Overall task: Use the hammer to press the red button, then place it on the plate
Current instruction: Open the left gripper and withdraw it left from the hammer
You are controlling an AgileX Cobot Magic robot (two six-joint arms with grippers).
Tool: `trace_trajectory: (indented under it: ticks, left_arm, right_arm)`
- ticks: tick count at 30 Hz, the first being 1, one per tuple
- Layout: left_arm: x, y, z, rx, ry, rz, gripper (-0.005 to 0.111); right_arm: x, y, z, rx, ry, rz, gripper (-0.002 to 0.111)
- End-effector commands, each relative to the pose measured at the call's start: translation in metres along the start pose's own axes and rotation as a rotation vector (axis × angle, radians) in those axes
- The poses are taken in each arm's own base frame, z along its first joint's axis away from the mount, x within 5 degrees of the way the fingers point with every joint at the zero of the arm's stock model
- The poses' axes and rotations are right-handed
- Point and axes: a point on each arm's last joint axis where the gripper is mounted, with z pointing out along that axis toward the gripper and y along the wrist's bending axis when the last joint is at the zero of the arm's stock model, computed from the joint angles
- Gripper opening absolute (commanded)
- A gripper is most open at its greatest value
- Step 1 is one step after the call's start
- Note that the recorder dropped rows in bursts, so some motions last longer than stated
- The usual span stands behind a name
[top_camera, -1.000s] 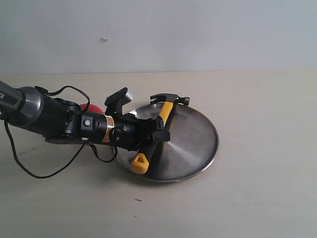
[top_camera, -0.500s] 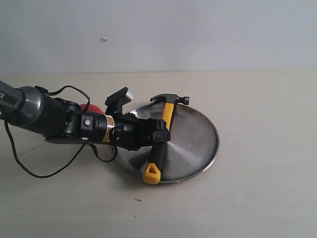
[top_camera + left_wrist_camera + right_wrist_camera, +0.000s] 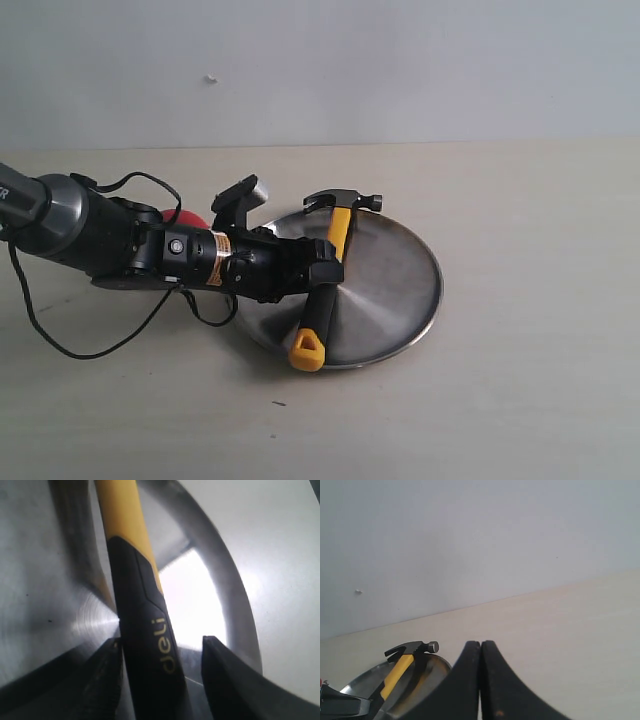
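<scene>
The hammer (image 3: 334, 243) lies across the silver plate (image 3: 395, 285), its dark head (image 3: 343, 199) at the far rim and its yellow looped end (image 3: 307, 350) over the near rim. My left gripper (image 3: 325, 272) straddles the black grip from the left. In the left wrist view the left gripper (image 3: 161, 642) is open: one finger touches the hammer handle (image 3: 145, 630) and the other finger (image 3: 220, 670) stands off it. The red button (image 3: 190, 216) shows only as a sliver behind the left arm. My right gripper (image 3: 481, 644) is shut and empty, away from the hammer (image 3: 400, 667).
The left arm's black cable (image 3: 60, 335) loops over the beige table (image 3: 520, 380) at the left. A pale wall (image 3: 400, 70) runs behind the table's far edge. The right arm is outside the exterior view.
Over the last second the hammer's yellow end swung to the right and toward the plate's near rim. The handle has held still for the last half second. The arms have barely moved.
</scene>
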Motion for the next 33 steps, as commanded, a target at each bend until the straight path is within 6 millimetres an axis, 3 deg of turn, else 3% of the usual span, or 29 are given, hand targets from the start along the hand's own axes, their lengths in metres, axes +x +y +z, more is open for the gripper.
trace_trajectory:
  ticks: [1, 14, 30, 33]
  left_arm:
    - [-0.004, -0.006, -0.001, 0.030, -0.017, 0.002, 0.049]
    - [-0.005, -0.008, -0.002, 0.043, -0.023, 0.001, 0.049]
    - [-0.028, -0.041, -0.030, 0.074, -0.089, 0.104, 0.049]
    - [-0.031, -0.047, -0.036, 0.067, -0.089, 0.147, 0.044]
  right_arm:
    - [0.001, 0.000, -0.001, 0.000, -0.005, -0.011, 0.000]
    - [0.001, 0.000, -0.001, -0.001, -0.005, -0.013, 0.000]
    - [0.001, 0.000, -0.001, 0.000, -0.005, -0.011, 0.000]
    - [0.001, 0.000, -0.001, -0.001, -0.005, -0.013, 0.000]
